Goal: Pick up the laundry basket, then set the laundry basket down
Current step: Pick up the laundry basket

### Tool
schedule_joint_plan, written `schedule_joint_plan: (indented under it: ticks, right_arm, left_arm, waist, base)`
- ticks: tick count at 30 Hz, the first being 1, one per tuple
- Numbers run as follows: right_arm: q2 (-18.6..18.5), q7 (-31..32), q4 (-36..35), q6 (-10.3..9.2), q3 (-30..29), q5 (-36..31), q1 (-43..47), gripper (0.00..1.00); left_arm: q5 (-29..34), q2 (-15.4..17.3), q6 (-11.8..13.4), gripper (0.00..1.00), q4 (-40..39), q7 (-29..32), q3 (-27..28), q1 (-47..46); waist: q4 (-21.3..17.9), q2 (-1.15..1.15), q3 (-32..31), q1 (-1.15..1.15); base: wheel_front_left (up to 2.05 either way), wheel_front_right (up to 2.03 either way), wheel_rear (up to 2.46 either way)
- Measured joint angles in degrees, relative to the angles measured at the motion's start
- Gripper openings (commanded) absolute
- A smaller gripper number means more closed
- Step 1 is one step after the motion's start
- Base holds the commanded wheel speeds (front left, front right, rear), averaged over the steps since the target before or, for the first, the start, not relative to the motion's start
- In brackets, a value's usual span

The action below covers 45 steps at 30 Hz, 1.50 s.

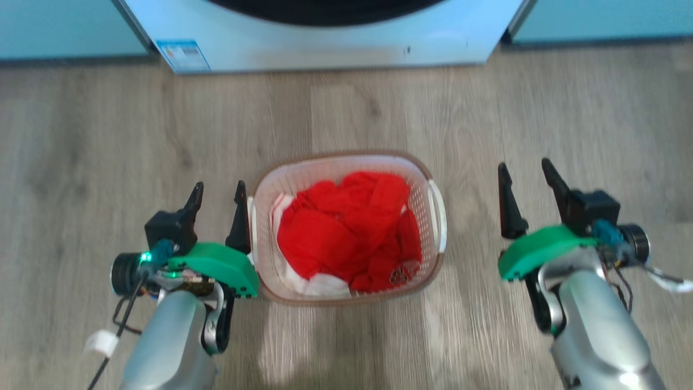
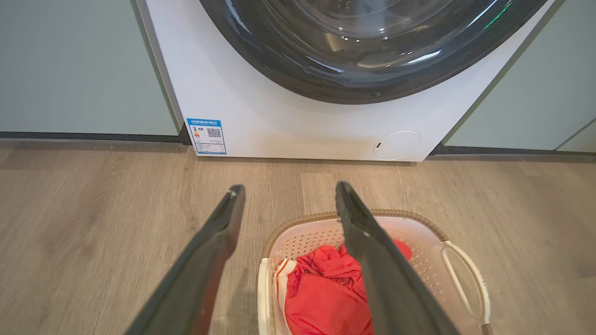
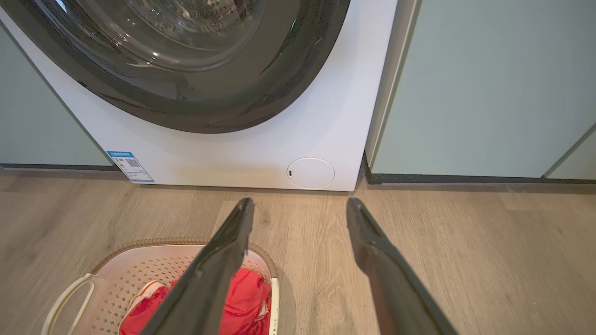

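The laundry basket (image 1: 325, 165) sits flat on the wood floor (image 1: 108, 135), right in front of the big white washer (image 1: 325, 38). There is a gap of bare floor between the two. The basket is full of red clothes (image 1: 346, 233), with a bit of white cloth under them.

The robot has one arm on each side of the basket. The left gripper (image 1: 218, 187) is very close. One of its dark fingers (image 1: 239, 216) is right by the white handle on that side. From the left wrist view that finger seems to hang over the basket, but I cannot tell if it touches. The fingers are spread wide apart and there is nothing between them.

The right gripper (image 1: 524, 163) is farther out. There is bare floor between it and the other white handle (image 1: 441, 216). Its fingers are spread wide too, and they hold nothing.

So right now nobody is holding the basket. I think the lifting part is not done yet, because the arms look like they are lining up on both sides. But a basket that was just put down would look the same, so I am not sure. If it is the start, then almost all of the job is left. The arms must move in, grab the handles, lift the basket up, and then put it back down.
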Motion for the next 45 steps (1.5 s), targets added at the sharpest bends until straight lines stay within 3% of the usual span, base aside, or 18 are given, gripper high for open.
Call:
schedule_joint_plan:
  ticks: [4, 10, 27, 30, 45]
  right_arm:
    - [-0.08, 0.00, 6.37, 0.00, 1.07, 1.42, -6.27, 1.00]
    - [-0.26, 0.00, 15.57, 0.00, 4.10, 4.67, -12.06, 1.00]
    - [-0.96, 0.57, 35.35, 0.00, 19.46, 20.00, -28.12, 1.00]
    - [-0.97, 2.00, 35.99, 0.00, 21.68, 26.61, -30.03, 1.00]
    - [-1.20, 7.65, 42.99, 0.00, 31.01, 33.22, -38.68, 1.00]
  left_arm:
    - [-0.03, -0.22, -0.92, 1.00, 10.53, 0.00, -0.02, -5.52]
    - [1.54, -0.62, -2.08, 1.00, 19.81, 0.00, -0.40, -13.30]
    - [2.23, -1.04, -7.11, 1.00, 44.07, 0.00, -3.86, -29.16]
    - [-0.11, -1.10, -8.56, 1.00, 45.99, 0.99, -4.55, -31.42]
    - [-2.77, -1.23, -9.10, 1.00, 48.51, 8.36, -11.55, -37.50]
  waist:
    - [-0.67, 0.00, 5.28, 0.00]
    - [-1.23, 0.00, 11.47, 0.00]
    - [-0.44, 0.00, 23.16, -0.02]
    - [-0.28, 0.00, 24.56, -0.02]
    - [0.39, 0.00, 30.54, -0.01]
  base:
    - [0.00, 0.00, 0.00]
    - [0.00, 0.00, 0.00]
    - [0.00, 0.00, 0.00]
    - [0.00, 0.00, 0.00]
    - [0.00, 0.00, 0.00]
